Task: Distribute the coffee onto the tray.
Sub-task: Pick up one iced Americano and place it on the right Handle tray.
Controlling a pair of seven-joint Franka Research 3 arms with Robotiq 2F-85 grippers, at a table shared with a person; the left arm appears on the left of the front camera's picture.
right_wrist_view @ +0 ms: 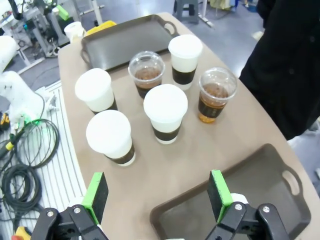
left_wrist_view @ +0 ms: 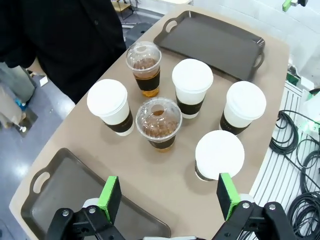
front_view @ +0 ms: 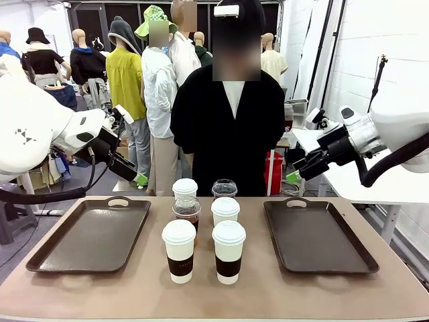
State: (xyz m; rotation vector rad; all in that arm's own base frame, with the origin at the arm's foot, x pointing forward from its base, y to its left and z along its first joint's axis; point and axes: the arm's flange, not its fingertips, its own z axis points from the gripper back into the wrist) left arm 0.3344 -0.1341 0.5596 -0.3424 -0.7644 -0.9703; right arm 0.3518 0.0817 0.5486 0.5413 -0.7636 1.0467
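On my far left the left tray lies bare. Above its far edge the left gripper hangs in the air, and its wrist view shows the green pads wide apart with nothing between them.

The six cups stand bunched mid-table, between the trays and clear of both. None is on a tray yet. There are four paper cups and two clear cups. One clear cup sits half hidden behind the front-left paper cup, and from the front I can't tell if they touch. The person stands just behind the bunch, at the far edge.

The right gripper hovers off the table above the right tray, which is also bare. Its jaws are spread and it holds nothing.

My worry is the crowding. A spread jaw coming down on an inner cup would likely shove a neighbour, and the tall paper cups look easy to tip. I'd take the outer ones first. The clear cups look soft, so a hard squeeze could pop a dome lid or slop the drink. Both arms reaching for the middle at once could clash.
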